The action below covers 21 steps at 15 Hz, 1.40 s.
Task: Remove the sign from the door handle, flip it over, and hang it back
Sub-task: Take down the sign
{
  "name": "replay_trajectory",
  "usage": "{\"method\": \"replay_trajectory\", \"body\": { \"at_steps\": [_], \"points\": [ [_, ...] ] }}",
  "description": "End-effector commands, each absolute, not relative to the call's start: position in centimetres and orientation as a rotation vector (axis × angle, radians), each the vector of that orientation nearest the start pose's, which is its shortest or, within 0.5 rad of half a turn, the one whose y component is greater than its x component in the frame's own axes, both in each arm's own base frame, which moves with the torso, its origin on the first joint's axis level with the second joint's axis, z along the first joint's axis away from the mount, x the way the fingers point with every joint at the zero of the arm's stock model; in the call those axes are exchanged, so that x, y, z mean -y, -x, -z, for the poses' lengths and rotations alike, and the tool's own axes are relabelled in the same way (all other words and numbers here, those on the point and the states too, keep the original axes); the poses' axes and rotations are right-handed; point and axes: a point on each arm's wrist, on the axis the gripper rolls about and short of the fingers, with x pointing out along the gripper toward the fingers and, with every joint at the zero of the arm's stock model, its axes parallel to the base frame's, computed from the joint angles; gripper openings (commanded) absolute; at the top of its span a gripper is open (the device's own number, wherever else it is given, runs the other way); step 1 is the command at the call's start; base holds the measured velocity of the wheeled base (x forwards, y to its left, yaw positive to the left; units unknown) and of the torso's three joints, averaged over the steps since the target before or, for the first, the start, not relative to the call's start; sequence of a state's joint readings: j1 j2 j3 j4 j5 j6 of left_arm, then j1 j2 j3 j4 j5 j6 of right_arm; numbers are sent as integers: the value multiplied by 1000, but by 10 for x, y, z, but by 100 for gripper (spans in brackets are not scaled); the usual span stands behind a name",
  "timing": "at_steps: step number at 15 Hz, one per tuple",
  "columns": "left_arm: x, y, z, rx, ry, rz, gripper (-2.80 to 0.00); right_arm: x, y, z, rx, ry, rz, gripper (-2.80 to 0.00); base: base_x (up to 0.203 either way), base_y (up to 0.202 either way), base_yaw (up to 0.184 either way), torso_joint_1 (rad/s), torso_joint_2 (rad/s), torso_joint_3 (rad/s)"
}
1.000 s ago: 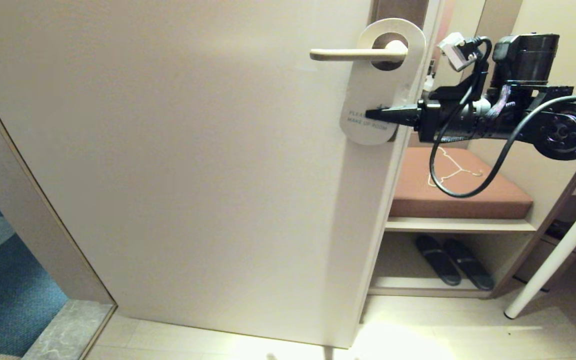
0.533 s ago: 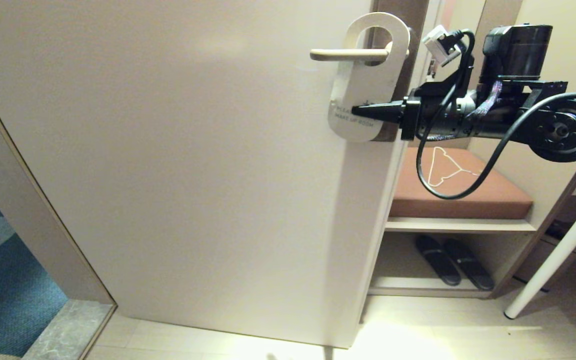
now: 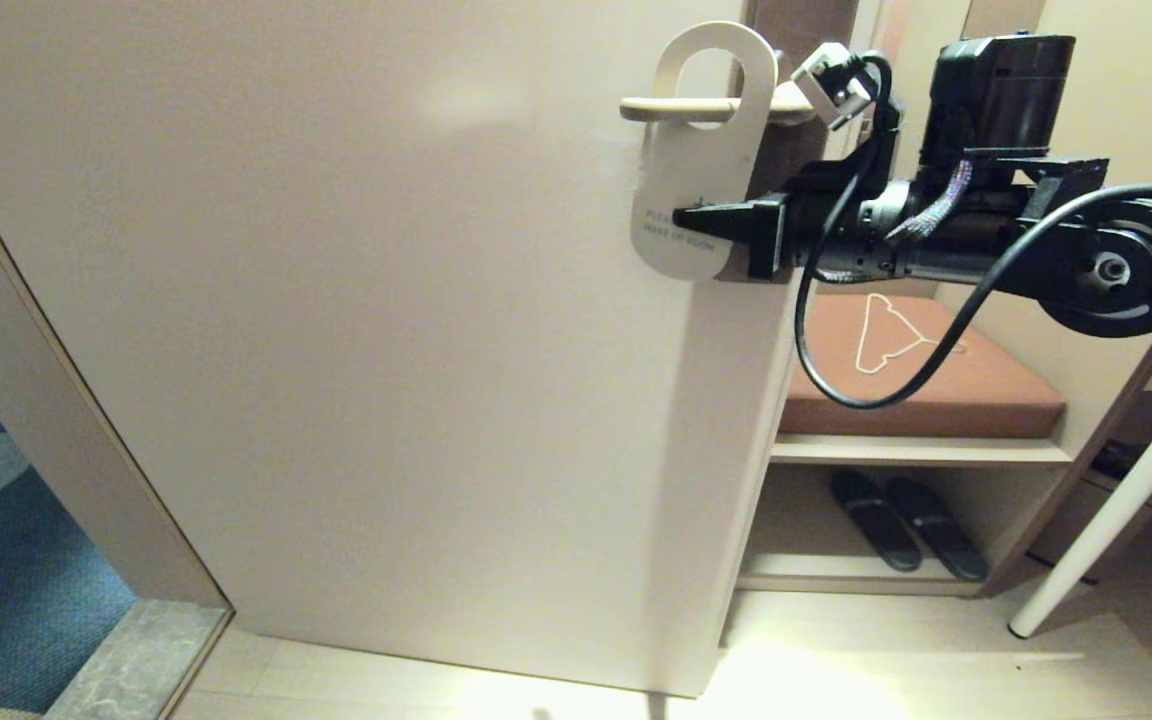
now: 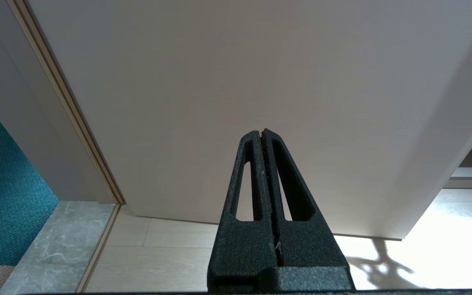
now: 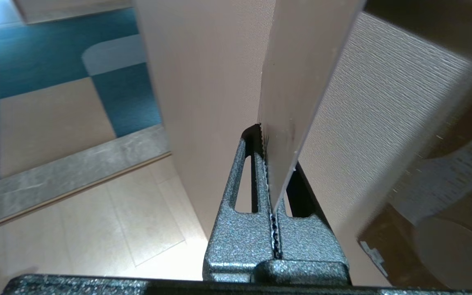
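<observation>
The right gripper (image 3: 681, 217), pinching the sign (image 3: 693, 160), has slid it outward along the door handle (image 3: 681, 108); it's nearly free. Left gripper (image 4: 262, 133) parked, pressed together.

Head camera faces door (image 3: 386, 300) from above; both wrist cameras close, sharing door.

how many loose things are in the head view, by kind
sign: 1
wire hanger: 1
slippers: 2
total: 4
</observation>
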<state>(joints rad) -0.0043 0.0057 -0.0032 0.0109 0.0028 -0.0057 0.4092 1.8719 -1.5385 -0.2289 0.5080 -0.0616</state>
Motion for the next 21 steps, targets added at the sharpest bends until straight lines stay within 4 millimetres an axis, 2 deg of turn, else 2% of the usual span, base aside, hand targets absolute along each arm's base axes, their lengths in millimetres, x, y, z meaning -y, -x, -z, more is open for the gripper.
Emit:
{"method": "replay_trajectory", "body": {
  "at_steps": [1,10,16,21],
  "points": [
    [0,23,-75,-12,6,1,-280,-171,-337,-292,-73,56,-923,-280,0,0,0,0,0,0],
    [0,23,-75,-12,8,1,-280,-208,-316,-293,-67,71,-898,-280,0,0,0,0,0,0],
    [0,23,-75,-12,6,1,-280,-210,-316,-292,-67,81,-842,-280,0,0,0,0,0,0],
    [0,23,-75,-12,7,1,-280,-210,-320,-294,-64,85,-711,-280,0,0,0,0,0,0]
  ]
}}
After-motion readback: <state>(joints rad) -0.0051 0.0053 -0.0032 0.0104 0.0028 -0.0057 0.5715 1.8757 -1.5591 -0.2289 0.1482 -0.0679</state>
